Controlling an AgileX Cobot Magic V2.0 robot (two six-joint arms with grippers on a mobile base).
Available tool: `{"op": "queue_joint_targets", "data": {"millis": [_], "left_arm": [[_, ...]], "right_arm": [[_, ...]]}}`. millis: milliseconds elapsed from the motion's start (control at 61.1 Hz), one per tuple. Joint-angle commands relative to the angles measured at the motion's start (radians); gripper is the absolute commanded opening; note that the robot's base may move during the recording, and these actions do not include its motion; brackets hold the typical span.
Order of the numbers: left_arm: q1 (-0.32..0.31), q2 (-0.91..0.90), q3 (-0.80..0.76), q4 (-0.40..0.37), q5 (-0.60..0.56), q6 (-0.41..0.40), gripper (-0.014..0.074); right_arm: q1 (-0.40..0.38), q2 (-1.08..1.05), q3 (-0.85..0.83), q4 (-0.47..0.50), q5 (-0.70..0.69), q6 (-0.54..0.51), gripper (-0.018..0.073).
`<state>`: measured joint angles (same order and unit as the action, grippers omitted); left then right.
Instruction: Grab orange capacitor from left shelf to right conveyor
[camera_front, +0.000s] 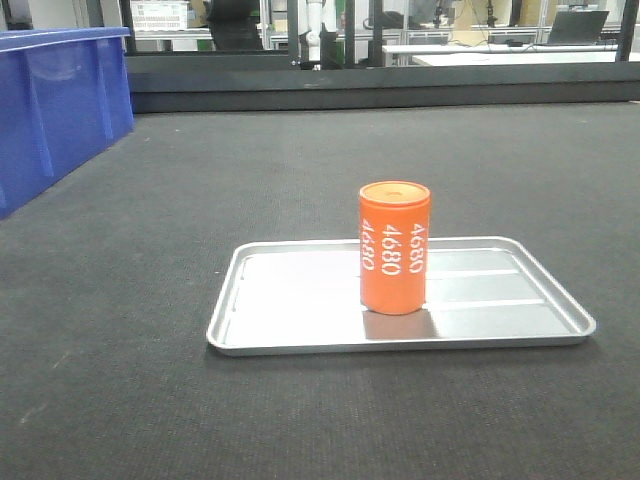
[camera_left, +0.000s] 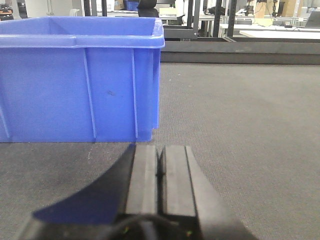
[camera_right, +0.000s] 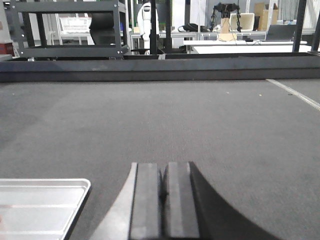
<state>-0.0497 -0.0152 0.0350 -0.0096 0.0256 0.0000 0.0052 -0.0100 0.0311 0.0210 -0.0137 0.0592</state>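
The orange capacitor (camera_front: 394, 247), marked "4680" in white, stands upright in a shallow silver tray (camera_front: 250, 330) that lies on the dark grey textured belt (camera_front: 300, 170). No gripper shows in the front view. In the left wrist view my left gripper (camera_left: 160, 150) is shut and empty, low over the belt (camera_left: 240, 115), facing a blue bin. In the right wrist view my right gripper (camera_right: 164, 167) is shut and empty over the belt (camera_right: 200, 120), with the tray's corner (camera_right: 80, 187) to its left. The steel shelf is out of view.
A blue plastic bin (camera_front: 50, 100) stands at the left on the belt; it fills the upper left of the left wrist view (camera_left: 80, 80). A dark raised rail (camera_front: 380, 85) runs along the belt's far edge. Racks and tables stand beyond it.
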Motion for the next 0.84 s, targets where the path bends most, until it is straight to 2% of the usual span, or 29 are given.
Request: {"op": "queue_joint_targets", "data": {"millis": [0,819], "left_arm": [[-0.002,-0.007,0.022,-0.003,-0.083,0.0,-0.0126],[-0.002,-0.007,0.022,-0.003,-0.083,0.0,-0.0126]], "right_arm": [[0.0,-0.021,-0.021,-0.003,-0.069,-0.004,0.0057],[0.0,-0.021,-0.021,-0.003,-0.068,-0.004,0.0057]]}}
